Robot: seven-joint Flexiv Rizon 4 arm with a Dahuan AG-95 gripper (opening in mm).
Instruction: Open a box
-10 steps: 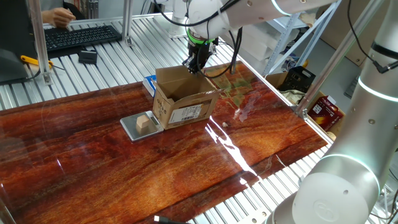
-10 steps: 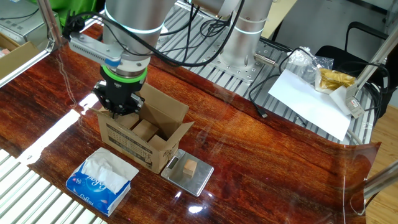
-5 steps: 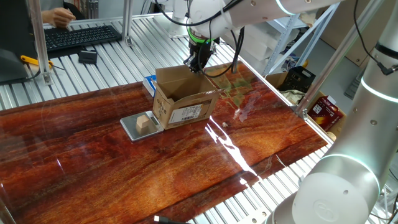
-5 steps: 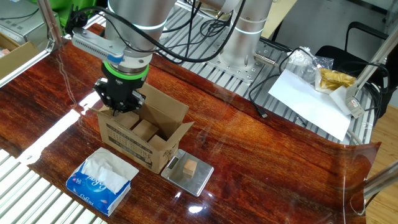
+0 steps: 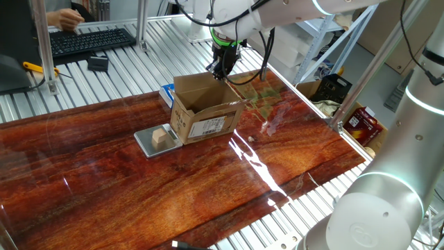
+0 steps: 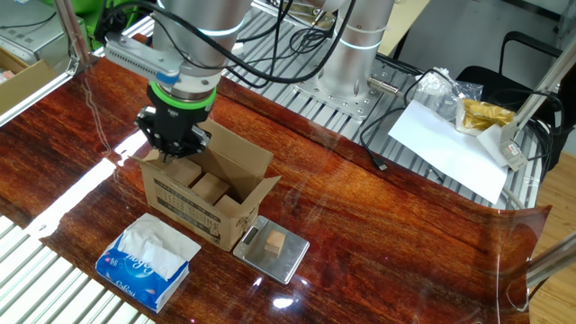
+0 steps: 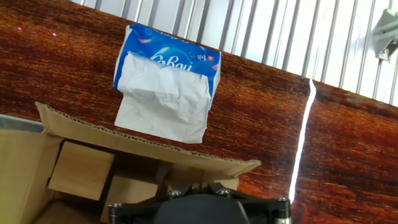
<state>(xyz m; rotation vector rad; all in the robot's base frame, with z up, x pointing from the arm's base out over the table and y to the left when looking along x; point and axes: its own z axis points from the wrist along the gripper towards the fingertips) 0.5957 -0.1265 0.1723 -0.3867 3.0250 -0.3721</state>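
The box (image 5: 205,118) is a small brown carton with a white barcode label, standing mid-table with its top flaps raised. Pale wooden blocks (image 6: 211,187) lie inside it. My gripper (image 5: 218,73) hangs at the far upper edge of the box (image 6: 193,202), over its back corner, jaws shut. In the hand view the gripper (image 7: 193,184) sits at the bottom edge, right against the corrugated flap (image 7: 149,146). Whether cardboard is pinched between the jaws cannot be made out.
A blue-and-white tissue packet (image 6: 148,261) lies beside the box, also in the hand view (image 7: 165,87). A small grey scale (image 5: 147,144) carrying a tan wooden cube (image 6: 275,242) sits against the box's other side. A keyboard (image 5: 90,38) and papers (image 6: 450,139) lie off the wooden top.
The gripper has risen a little at the box's back edge, staying shut. The box and the other objects have not moved.
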